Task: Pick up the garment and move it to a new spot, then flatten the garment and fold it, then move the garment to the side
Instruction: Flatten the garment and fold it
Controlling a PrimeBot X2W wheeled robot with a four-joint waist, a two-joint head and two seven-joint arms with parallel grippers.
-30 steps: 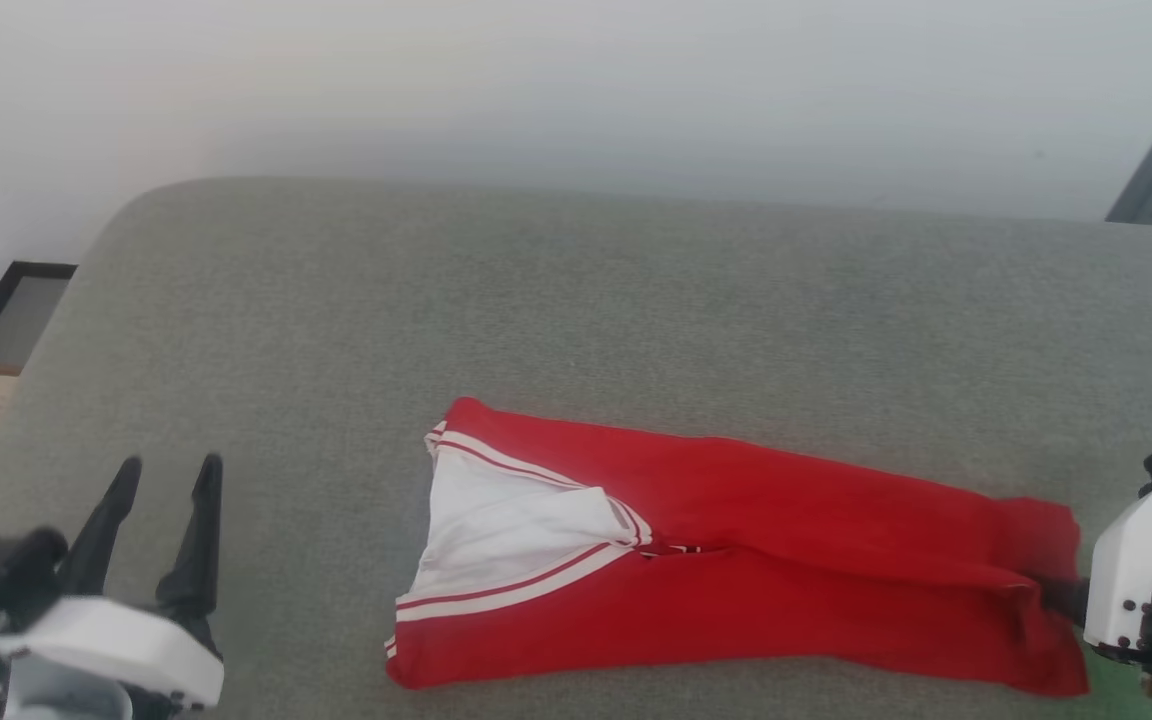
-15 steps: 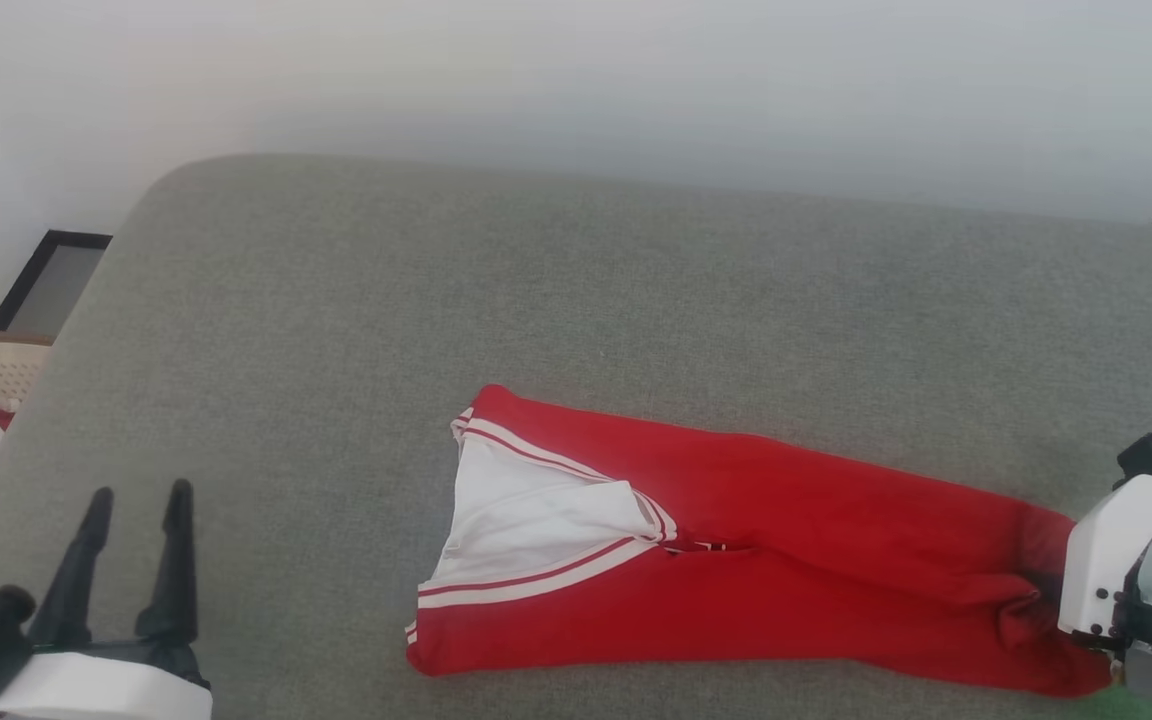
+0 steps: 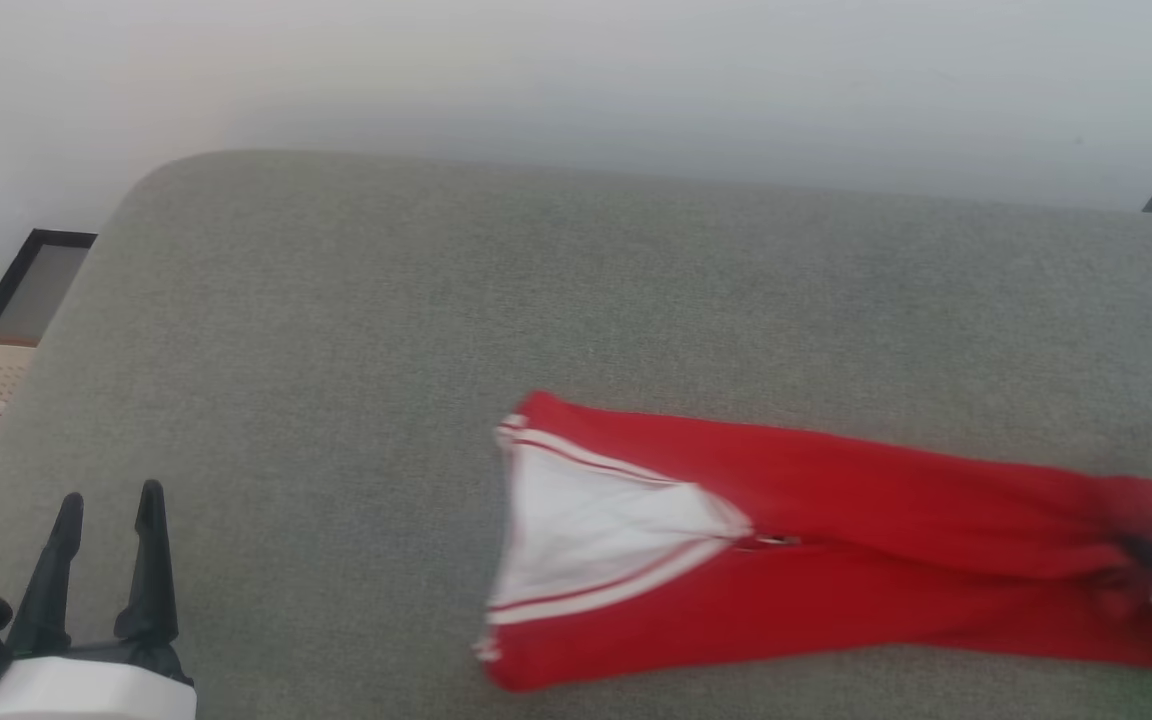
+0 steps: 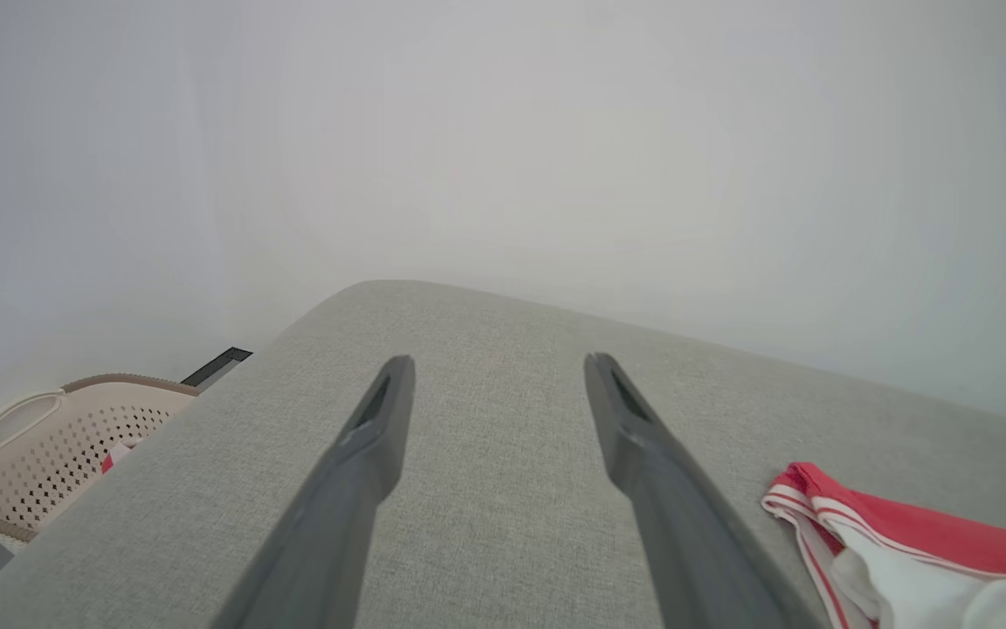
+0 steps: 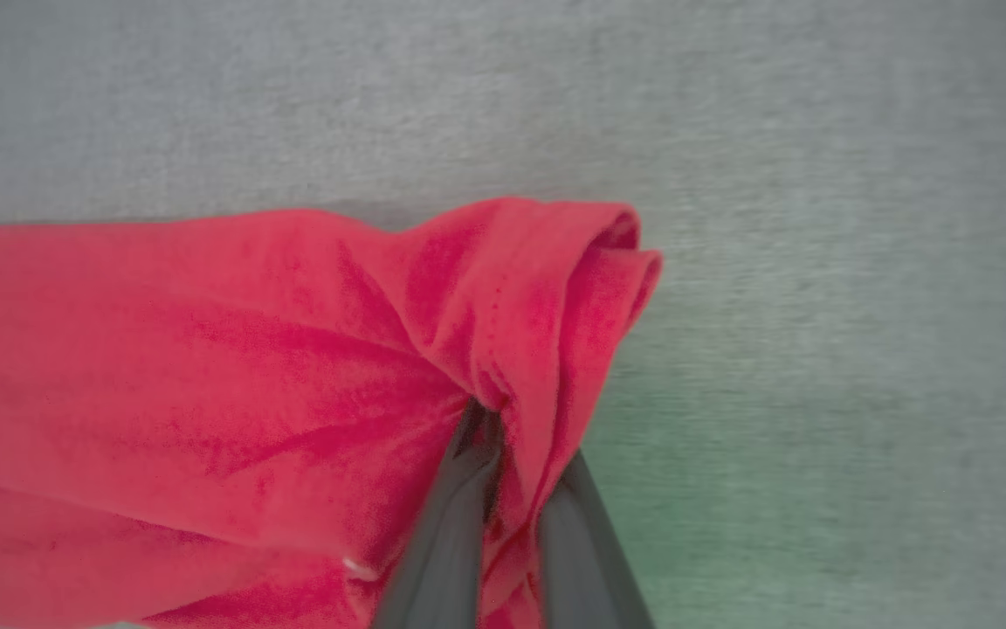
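Surface: grey fabric cushion (image 3: pixel 336 300).
Garment (image 3: pixel 836 540): red, folded long, lying flat.
Right fingers (image 5: pixel 459 515): clenched on Garment's end.
Left fingers (image 3: pixel 149 565): spread, empty.

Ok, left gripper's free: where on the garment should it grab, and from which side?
Probably the garment at its striped trim end, near corner, coming in low from the robot's left. That end faces the open left gripper, its folded layers stack into a pinchable edge, and the right gripper is shut on the opposite end.
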